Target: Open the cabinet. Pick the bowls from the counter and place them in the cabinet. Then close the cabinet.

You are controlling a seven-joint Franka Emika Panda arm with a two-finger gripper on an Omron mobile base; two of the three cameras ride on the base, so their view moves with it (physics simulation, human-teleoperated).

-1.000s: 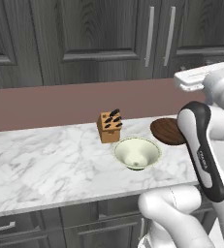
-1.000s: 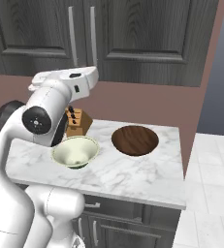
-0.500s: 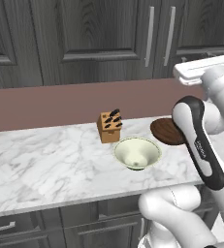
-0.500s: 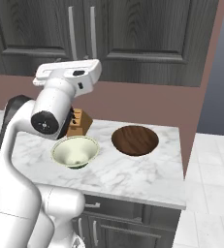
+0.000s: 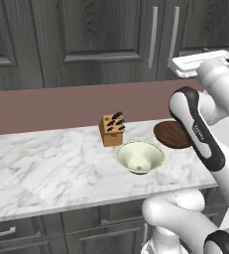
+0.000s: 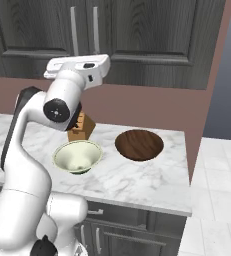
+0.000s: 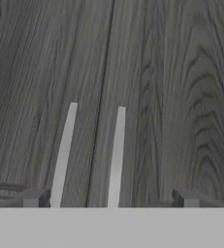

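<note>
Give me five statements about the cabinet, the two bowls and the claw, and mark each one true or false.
1. Both cabinet doors are shut. True.
2. The cream bowl sits inside the cabinet. False: it stands on the counter.
3. The claw is clamped on a handle. False: its jaws stand open, facing the two silver handles, gripping nothing.
4. The wooden bowl lies on the counter beside the cream bowl. True.
5. The knife block is stacked in the wooden bowl. False: it stands on the counter behind the cream bowl.
</note>
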